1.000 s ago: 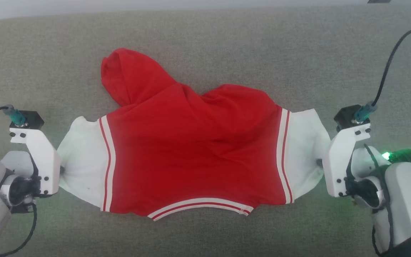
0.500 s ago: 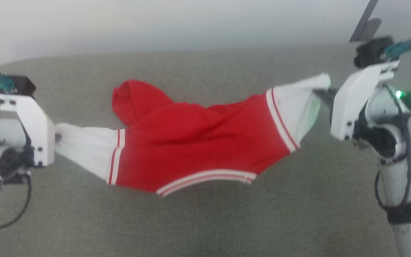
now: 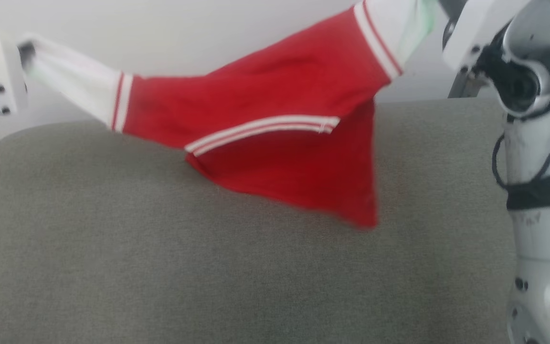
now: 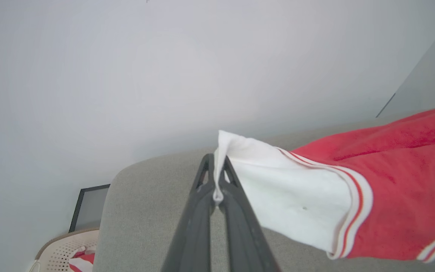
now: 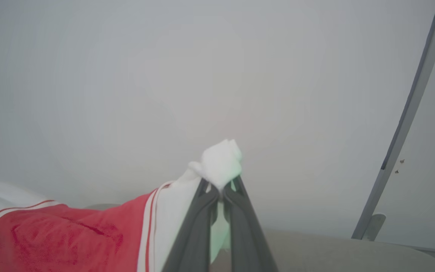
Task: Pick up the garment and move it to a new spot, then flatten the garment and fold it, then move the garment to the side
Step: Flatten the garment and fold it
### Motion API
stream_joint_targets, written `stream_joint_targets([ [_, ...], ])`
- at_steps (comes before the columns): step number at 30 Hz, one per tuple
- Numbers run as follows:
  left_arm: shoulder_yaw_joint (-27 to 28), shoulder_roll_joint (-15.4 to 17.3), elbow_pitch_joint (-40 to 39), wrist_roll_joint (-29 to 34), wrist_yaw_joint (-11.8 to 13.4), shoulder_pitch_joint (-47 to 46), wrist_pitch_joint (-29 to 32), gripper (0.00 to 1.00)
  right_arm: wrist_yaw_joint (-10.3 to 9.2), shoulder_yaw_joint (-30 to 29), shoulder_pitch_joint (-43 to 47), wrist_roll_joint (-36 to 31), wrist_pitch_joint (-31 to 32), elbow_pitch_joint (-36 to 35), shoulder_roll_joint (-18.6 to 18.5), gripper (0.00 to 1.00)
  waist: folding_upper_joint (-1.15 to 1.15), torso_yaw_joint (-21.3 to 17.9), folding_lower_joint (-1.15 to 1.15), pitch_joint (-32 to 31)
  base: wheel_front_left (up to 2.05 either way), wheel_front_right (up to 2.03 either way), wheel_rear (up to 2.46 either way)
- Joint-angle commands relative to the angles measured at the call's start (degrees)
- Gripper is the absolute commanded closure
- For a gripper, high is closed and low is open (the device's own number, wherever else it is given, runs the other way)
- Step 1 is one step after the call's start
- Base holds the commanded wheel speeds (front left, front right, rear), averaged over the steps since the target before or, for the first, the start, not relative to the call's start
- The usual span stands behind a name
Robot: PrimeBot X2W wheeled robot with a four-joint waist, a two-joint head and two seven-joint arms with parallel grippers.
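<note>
The thin fabric garment (image 3: pixel 280 95) is bright red with white sleeves and red-and-white stripe trim; the woven cushion (image 3: pixel 160 267) is olive-grey.

Most likely a room in a home, perhaps a living room or bedroom; the main sign is a broad cushion (image 3: pixel 256 267) of grey woven upholstery with rounded corners, like a couch or bed; behind the cushion rises a plain white wall (image 4: pixel 127 75); past the cushion's far corner a cream perforated basket (image 4: pixel 57 257) holds red and white clothes (image 4: pixel 79 261), with a dark frame (image 4: pixel 89 206) leaning on the wall above the basket; a grey strip (image 5: pixel 404 124) runs up the wall beyond the cushion; the garment (image 3: pixel 280 95) above the cushion is everyday household clothing.
</note>
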Motion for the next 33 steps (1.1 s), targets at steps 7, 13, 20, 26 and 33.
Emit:
stream_joint_targets([
  [7, 0.8, -2.0, 3.5, 2.3, -1.2, -6.8, -3.5, 1.00, 0.03, 0.5, -7.5, -2.0, -5.7, 7.2, 1.0, 1.00, 0.01, -1.0, 0.00, -1.0, 0.00, 0.00, 0.00],
  [13, 0.4, -3.5, 6.6, 4.0, -1.9, -9.8, -6.0, 1.00, 0.03, 2.2, -11.6, -2.2, -9.8, 13.4, 1.0, 1.00, 0.01, -1.7, 0.00, 0.4, 0.00, 0.00, 0.00],
  [20, 1.1, -6.4, 11.7, 6.2, -3.4, -15.6, -12.7, 1.00, 0.03, 6.4, -18.7, -5.3, -19.2, 22.2, 0.7, 1.00, 0.01, -2.1, 0.00, 6.5, 0.00, 0.00, 0.00],
  [26, 1.2, -9.5, 16.7, 10.2, -4.9, -25.2, -21.2, 1.00, 0.03, 7.5, -27.9, -10.3, -31.8, 29.5, -0.9, 1.00, 0.01, -1.4, 0.00, 14.6, 0.00, 0.00, 0.00],
  [33, 1.4, -13.7, 22.7, 14.7, -6.1, -36.1, -33.9, 1.00, 0.03, 4.7, -37.9, -20.3, -46.2, 35.9, -2.9, 1.00, 0.01, 0.1, 0.00, 23.2, 0.00, 0.00, 0.00],
])
